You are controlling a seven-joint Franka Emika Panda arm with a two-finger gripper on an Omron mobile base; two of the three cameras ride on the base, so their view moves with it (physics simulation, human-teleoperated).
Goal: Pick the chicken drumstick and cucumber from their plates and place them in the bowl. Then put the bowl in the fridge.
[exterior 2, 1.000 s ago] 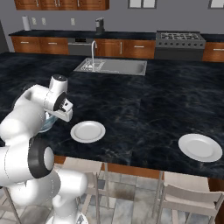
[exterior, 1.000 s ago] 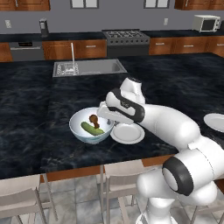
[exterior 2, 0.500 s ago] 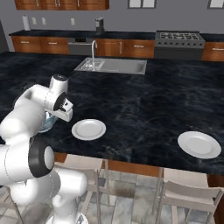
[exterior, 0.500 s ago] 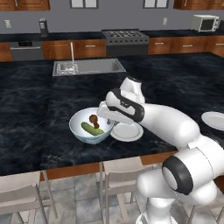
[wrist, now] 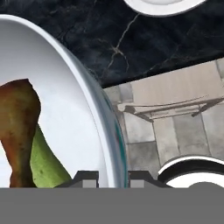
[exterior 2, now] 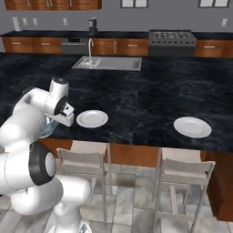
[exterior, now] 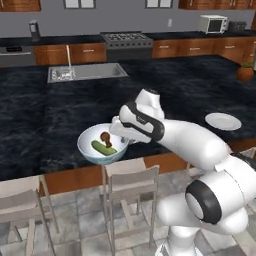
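The fingers (wrist: pixel 112 177) are pinching the rim of the bowl (exterior: pixel 89 150), one tip inside the wall and one outside, and the bowl is hanging at the near edge of the dark worktop (exterior: pixel 45 115), partly out over the stools (exterior: pixel 131 182). The chicken drumstick (exterior: pixel 105 137) and the cucumber (exterior: pixel 103 148) are lying together inside it. Two white plates (exterior 2: pixel 92 119) are sitting bare on the worktop, one just beside the hand and the other (exterior 2: pixel 192 127) well apart to the right.
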